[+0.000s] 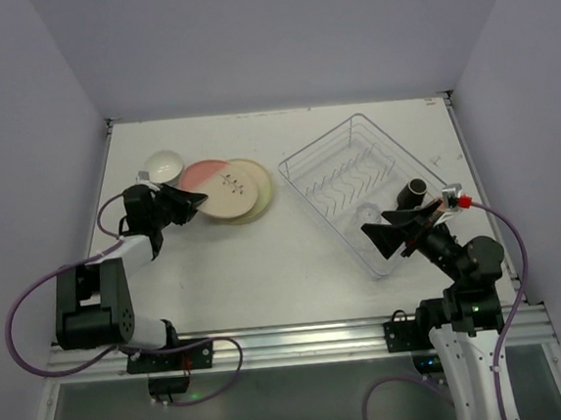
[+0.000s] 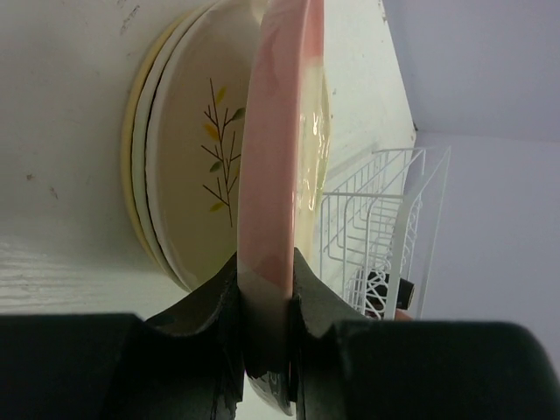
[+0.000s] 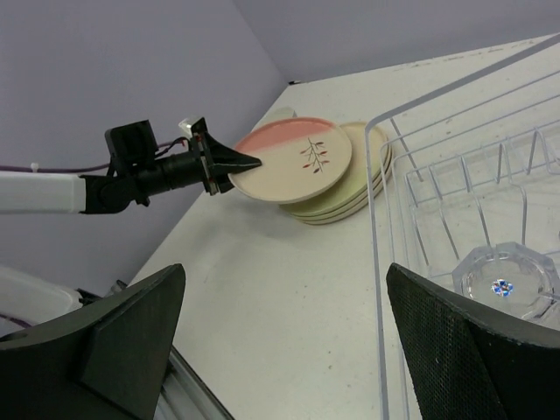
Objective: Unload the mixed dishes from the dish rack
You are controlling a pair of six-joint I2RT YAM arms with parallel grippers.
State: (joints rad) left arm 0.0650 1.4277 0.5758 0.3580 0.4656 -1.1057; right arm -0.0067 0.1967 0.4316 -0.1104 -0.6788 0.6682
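The left fingers (image 1: 189, 202) were clamped on the rim of a pink-and-cream plate (image 3: 293, 153), holding it over the stack of plates (image 3: 350, 188) at the far left of the counter (image 1: 266, 270), just beside a small white bowl (image 1: 166, 165). It looked slightly tilted, and whether it already rested on the stack could not be told. The step in hand seemed to be setting this plate down. The next move would call for lowering it flat, parting the fingers, and backing out sideways without dragging the pile. The right fingers (image 1: 389, 235) stood wide apart and empty at the near end of the dish rack (image 3: 376, 262), where a clear glass (image 3: 507, 280) waited. The counter was white and faintly speckled, closed in by plain pale lilac walls (image 1: 246, 36).
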